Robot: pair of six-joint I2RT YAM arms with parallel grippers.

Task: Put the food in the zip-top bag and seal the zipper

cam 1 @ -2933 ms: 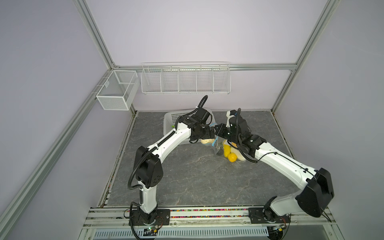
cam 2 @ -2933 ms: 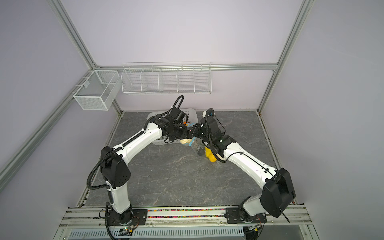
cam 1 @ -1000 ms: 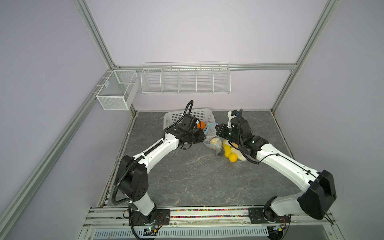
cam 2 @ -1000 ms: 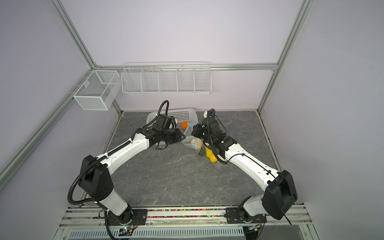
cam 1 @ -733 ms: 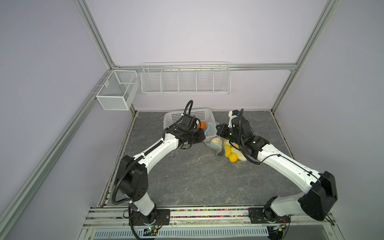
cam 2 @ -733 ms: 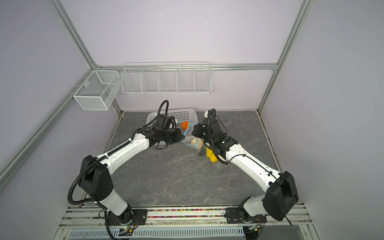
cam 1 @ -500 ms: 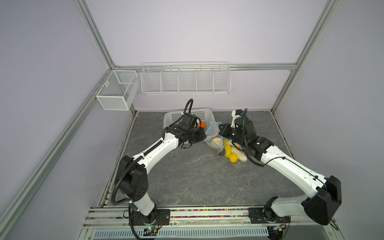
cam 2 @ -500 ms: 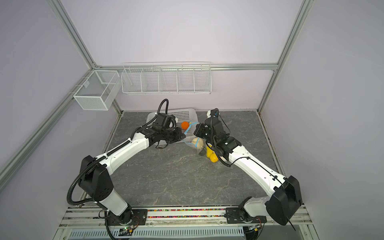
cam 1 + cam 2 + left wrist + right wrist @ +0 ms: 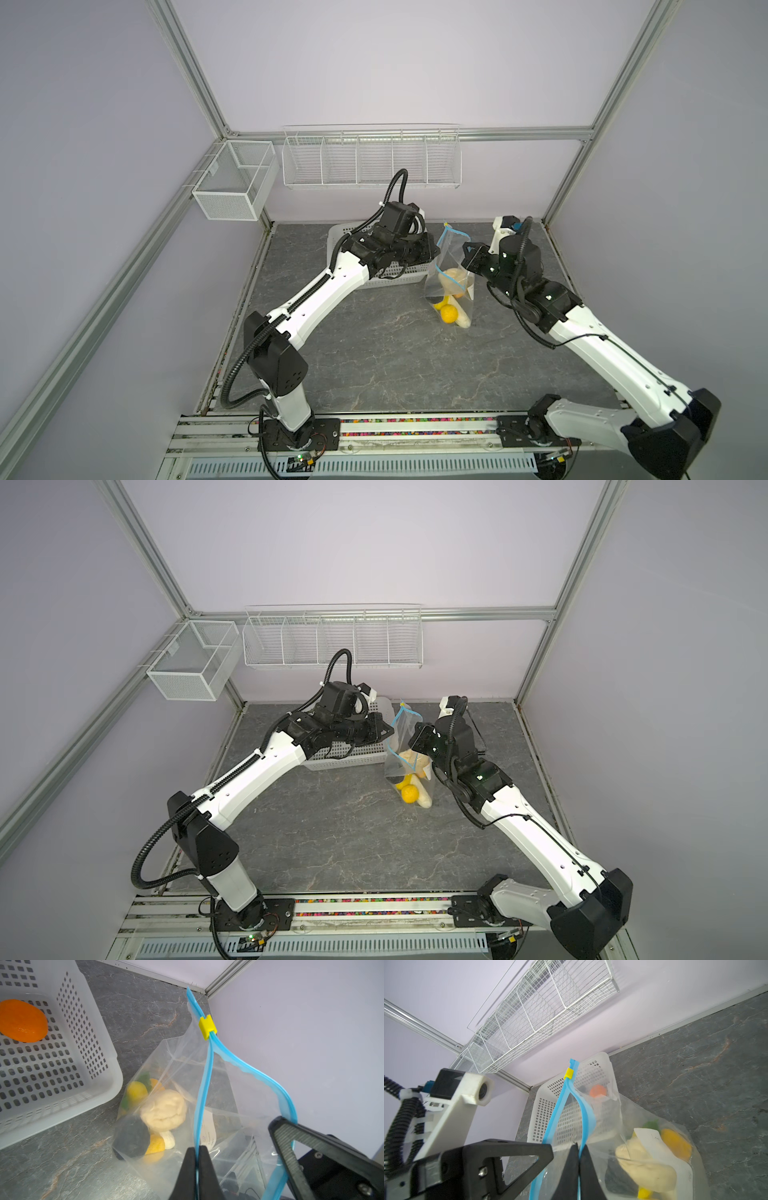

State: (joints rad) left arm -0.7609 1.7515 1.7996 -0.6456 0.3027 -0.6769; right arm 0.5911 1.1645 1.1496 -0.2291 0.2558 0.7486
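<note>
Left wrist view: left gripper [image 9: 197, 1154] nipped shut on one lip of the zipper [image 9: 204, 1088], with the yellow slider [image 9: 207, 1027] at the strip's far end. One orange piece [image 9: 21, 1021] lies in the white basket [image 9: 87, 1047], hidden under the left arm in both top views. Right wrist view: right gripper [image 9: 579, 1153] clamped on the other lip, mouth parted. Top view: zip-top bag [image 9: 448, 257] upright between both grippers, bottom on the bench [image 9: 374, 353] near its middle, just beside the basket. Bagged food [image 9: 163, 1109] (yellow, beige, black, green) sits low, below both grippers.
</note>
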